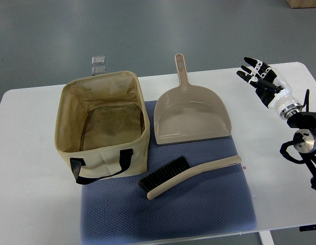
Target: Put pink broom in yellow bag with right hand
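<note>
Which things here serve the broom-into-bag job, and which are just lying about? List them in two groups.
For the job:
- pale pink hand broom with black bristles
- open yellowish fabric bag with black handles
- right hand, open above the white table

Lying about:
- pink plastic dustpan
- blue quilted mat
- small clear object behind the bag

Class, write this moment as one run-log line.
right hand: open, raised, empty | broom: lying on mat | bag: open, empty | left arm: unseen
</note>
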Robot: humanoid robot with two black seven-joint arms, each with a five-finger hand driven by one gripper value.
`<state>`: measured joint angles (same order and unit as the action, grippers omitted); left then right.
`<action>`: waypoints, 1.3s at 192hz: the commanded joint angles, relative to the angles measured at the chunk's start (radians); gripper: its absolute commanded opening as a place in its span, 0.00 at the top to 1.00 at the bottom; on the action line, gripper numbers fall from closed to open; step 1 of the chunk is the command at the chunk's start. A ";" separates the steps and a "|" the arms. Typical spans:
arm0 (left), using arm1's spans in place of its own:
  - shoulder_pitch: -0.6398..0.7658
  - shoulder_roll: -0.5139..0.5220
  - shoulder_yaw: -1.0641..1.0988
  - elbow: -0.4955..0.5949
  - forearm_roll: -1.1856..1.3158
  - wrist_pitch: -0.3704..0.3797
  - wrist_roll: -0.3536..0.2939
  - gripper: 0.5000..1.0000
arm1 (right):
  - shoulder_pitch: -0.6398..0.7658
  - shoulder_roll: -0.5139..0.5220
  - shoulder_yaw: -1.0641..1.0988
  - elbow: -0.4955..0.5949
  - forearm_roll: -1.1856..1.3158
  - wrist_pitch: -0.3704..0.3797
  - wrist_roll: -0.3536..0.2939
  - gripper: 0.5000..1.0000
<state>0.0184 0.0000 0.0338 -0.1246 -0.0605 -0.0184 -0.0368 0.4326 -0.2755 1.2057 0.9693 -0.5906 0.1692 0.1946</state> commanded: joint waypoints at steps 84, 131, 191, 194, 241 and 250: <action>0.000 0.000 0.000 0.000 0.001 0.000 0.000 0.00 | 0.002 -0.022 0.002 0.002 0.003 0.003 0.002 0.15; 0.000 0.000 0.000 0.000 -0.001 0.000 0.000 0.00 | 0.026 -0.044 0.002 0.002 0.003 0.009 0.000 0.15; 0.000 0.000 0.000 0.000 0.001 0.000 0.000 0.00 | 0.087 -0.140 -0.055 0.003 -0.028 0.015 0.006 0.15; 0.000 0.000 0.000 0.000 0.001 0.000 0.000 0.00 | 0.089 -0.146 -0.064 0.003 -0.028 0.015 0.009 0.15; 0.000 0.000 0.000 0.000 0.001 0.000 0.000 0.00 | 0.166 -0.252 -0.325 0.015 -0.040 0.013 0.109 0.16; 0.000 0.000 0.000 0.000 0.001 0.000 0.000 0.00 | 0.178 -0.266 -0.367 0.023 -0.055 0.015 0.123 0.16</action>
<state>0.0185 0.0000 0.0337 -0.1242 -0.0604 -0.0184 -0.0368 0.5823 -0.5105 0.9345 0.9789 -0.6238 0.1830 0.2852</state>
